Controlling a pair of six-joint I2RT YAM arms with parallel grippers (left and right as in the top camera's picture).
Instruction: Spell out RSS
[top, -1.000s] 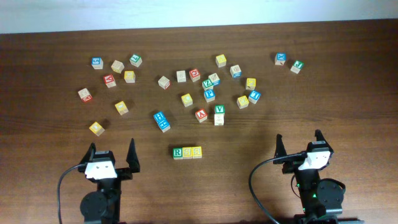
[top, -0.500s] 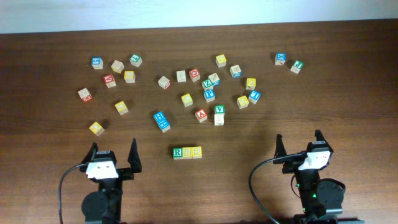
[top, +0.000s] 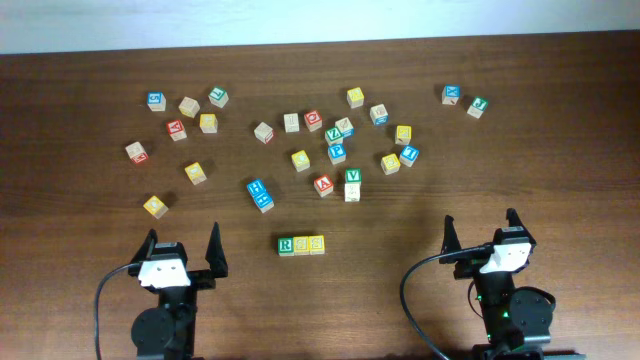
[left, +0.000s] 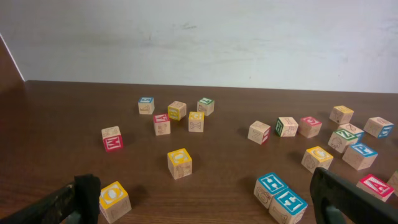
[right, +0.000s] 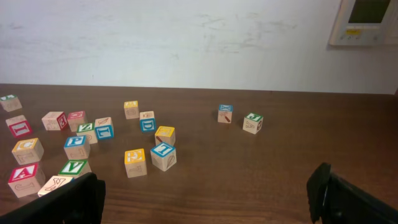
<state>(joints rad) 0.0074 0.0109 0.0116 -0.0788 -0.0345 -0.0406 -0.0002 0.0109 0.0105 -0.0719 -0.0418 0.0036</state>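
Nothing moved; RSS row (top: 301, 244) outside wrist views, its S letters faint.

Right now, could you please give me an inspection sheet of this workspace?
Surface: dark wooden table, no spills seen.
Job's things: row of three blocks, green R then two yellow, touching, between the arms.
Clutter: loose letter blocks scattered across the far half.
End effectors: left end effector open, empty; right end effector open, empty.
Cables: black cable loops by left arm; second cable by right arm.
Surroundings: white wall; wall panel mounted on it.
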